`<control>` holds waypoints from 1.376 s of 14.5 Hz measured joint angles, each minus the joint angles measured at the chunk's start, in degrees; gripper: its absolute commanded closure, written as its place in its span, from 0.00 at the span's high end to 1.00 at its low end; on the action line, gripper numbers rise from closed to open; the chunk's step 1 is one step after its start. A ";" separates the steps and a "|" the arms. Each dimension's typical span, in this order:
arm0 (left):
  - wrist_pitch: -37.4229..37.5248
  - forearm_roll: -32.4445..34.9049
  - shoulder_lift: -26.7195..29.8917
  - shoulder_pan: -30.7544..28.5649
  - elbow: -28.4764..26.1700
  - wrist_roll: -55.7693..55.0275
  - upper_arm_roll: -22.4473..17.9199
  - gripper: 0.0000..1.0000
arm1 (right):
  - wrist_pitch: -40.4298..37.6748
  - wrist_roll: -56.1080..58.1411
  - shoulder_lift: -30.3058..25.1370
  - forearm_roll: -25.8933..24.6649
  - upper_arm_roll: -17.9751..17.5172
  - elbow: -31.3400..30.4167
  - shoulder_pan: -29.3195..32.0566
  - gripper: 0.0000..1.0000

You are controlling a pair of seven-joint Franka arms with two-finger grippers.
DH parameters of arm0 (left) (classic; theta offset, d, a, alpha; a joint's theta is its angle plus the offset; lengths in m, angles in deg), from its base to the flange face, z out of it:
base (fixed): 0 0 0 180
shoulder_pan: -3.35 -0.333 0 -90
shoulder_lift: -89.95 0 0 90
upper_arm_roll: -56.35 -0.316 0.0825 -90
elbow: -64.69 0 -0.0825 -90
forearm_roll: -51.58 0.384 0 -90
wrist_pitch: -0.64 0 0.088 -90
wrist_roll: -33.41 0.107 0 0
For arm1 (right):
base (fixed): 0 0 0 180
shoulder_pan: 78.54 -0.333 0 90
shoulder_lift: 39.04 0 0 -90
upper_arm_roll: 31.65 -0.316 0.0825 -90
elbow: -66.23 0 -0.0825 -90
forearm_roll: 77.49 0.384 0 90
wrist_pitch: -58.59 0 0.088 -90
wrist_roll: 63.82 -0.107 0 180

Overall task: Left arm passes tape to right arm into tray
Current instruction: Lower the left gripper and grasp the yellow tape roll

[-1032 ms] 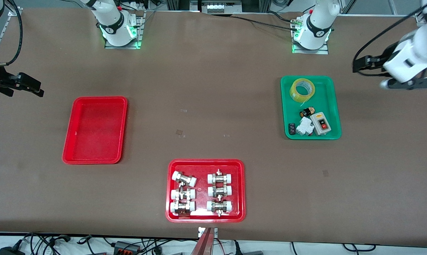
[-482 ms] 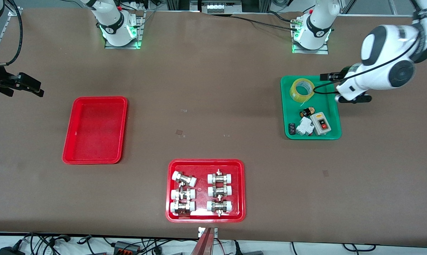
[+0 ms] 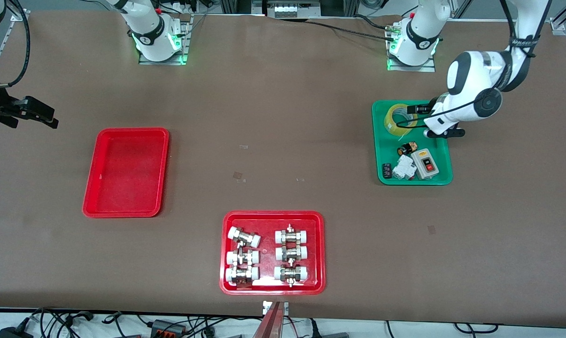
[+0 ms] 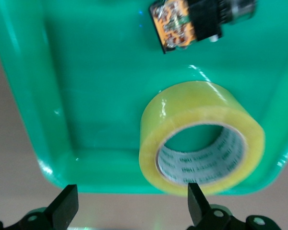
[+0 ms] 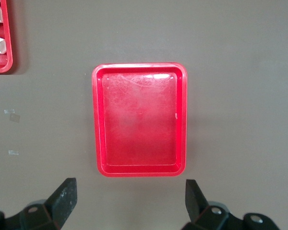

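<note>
While the tape [image 3: 400,119] lies in the green tray [image 3: 440,180], the left gripper [image 4: 129,211] is held over it, jaws released; the right gripper [image 5: 129,201], jaws spread, waits above the red tray [image 3: 125,172].

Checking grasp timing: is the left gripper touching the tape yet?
Apart. The left wrist view shows the left gripper open, with both fingertips short of the tape in the green tray.
</note>
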 measured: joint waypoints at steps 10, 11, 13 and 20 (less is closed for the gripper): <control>-2.04 -3.93 -3.55 -0.01 0.02 0.01 0.01 0.11 | 0.00 0.00 0.00 0.00 0.00 0.00 0.02 1.00; -2.07 -4.41 -3.55 -0.01 0.11 0.02 0.05 0.06 | 0.00 0.00 0.00 0.00 0.00 0.00 0.02 1.00; -2.36 -4.73 -3.54 -0.02 0.38 0.02 0.11 0.01 | 0.00 0.00 0.00 0.00 0.00 0.00 0.02 1.00; 1.55 -4.76 -3.40 -0.04 2.92 0.18 0.12 0.01 | 0.00 0.00 0.00 0.00 0.00 0.00 0.03 1.00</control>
